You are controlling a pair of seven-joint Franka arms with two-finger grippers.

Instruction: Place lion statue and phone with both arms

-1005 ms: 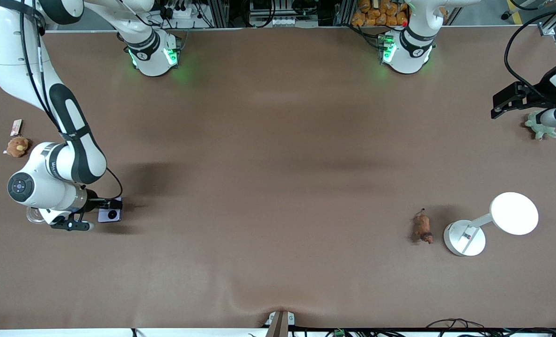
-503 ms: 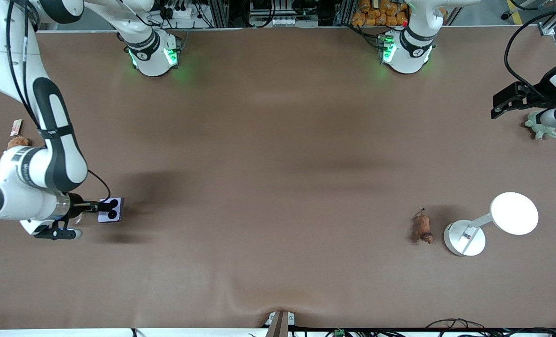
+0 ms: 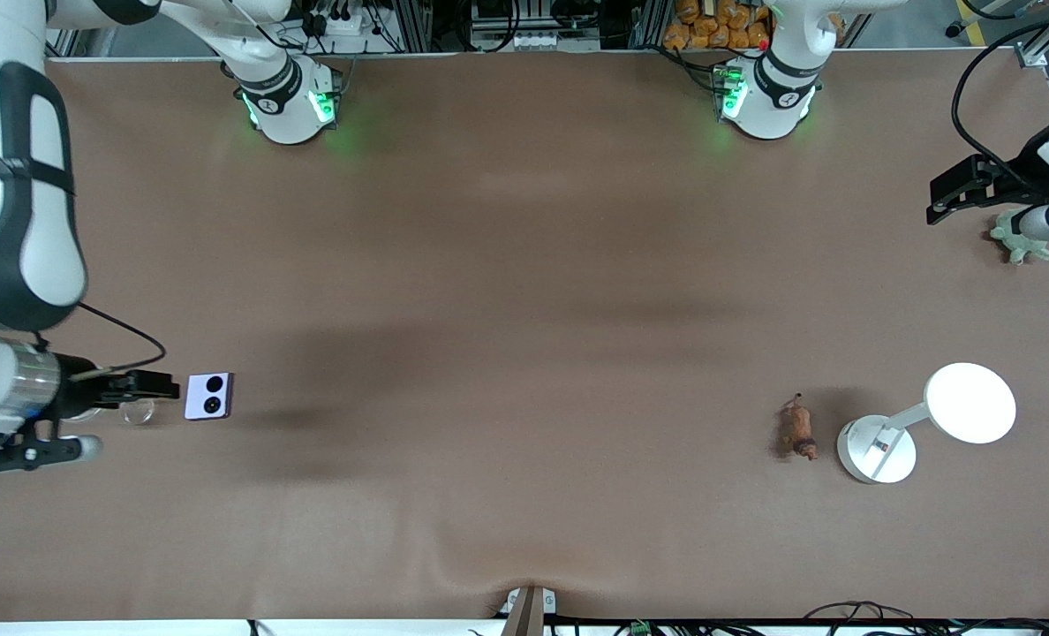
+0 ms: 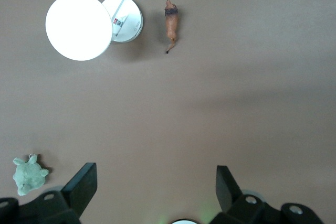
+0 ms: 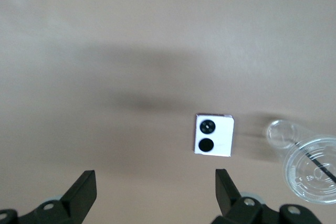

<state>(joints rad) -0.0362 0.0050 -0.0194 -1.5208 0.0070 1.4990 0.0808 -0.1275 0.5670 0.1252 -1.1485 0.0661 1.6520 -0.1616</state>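
The phone (image 3: 209, 396), pale lavender-white with two black circles, lies flat on the brown table near the right arm's end. It also shows in the right wrist view (image 5: 213, 135). My right gripper (image 3: 149, 389) (image 5: 154, 177) is open and empty, up in the air beside the phone, toward the table's end. The lion statue (image 3: 798, 428), small and brown, lies beside a lamp near the left arm's end. It also shows in the left wrist view (image 4: 171, 23). My left gripper (image 3: 970, 187) (image 4: 156, 174) is open and empty, and waits high over the table's end, well away from the lion.
A white desk lamp (image 3: 878, 446) (image 4: 79, 27) stands next to the lion statue. A green plush turtle (image 3: 1019, 240) (image 4: 29, 177) lies under the left arm. A clear cup (image 3: 136, 411) (image 5: 281, 132) stands beside the phone.
My right gripper has drawn away from over the phone toward the right arm's end of the table. The phone now lies uncovered. The left arm has not moved.
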